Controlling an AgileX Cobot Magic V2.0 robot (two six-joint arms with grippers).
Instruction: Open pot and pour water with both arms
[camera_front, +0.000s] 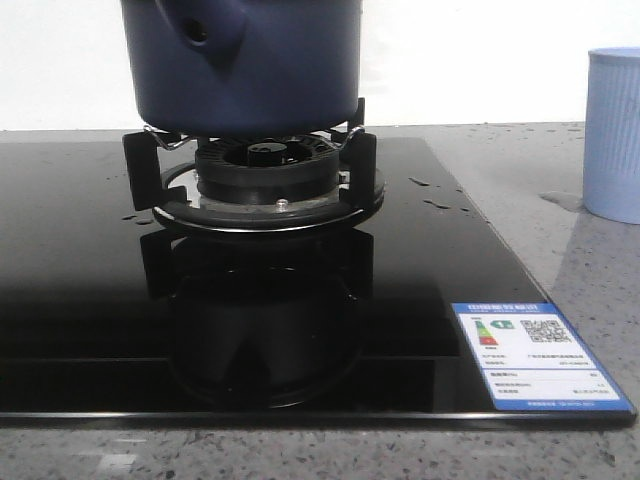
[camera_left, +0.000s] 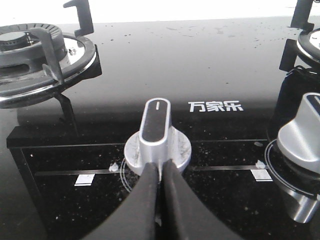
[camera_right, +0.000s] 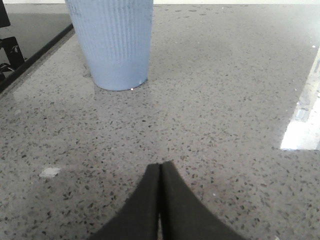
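The dark navy-blue pot (camera_front: 240, 65) stands on the burner grate (camera_front: 255, 170) of the black glass stove, its stubby handle socket with a round hole (camera_front: 197, 30) facing me; its top is cut off by the frame. My left gripper (camera_left: 160, 167) is shut and empty, its tips just in front of a silver stove knob (camera_left: 156, 132). My right gripper (camera_right: 160, 167) is shut and empty, low over the grey speckled counter, a short way from the pale-blue ribbed cup (camera_right: 111, 42). Neither gripper shows in the front view.
The pale-blue cup (camera_front: 612, 135) stands on the counter right of the stove. A blue and white energy label (camera_front: 540, 355) is on the glass at the front right. A second knob (camera_left: 302, 140) and an empty burner (camera_left: 35, 55) show in the left wrist view.
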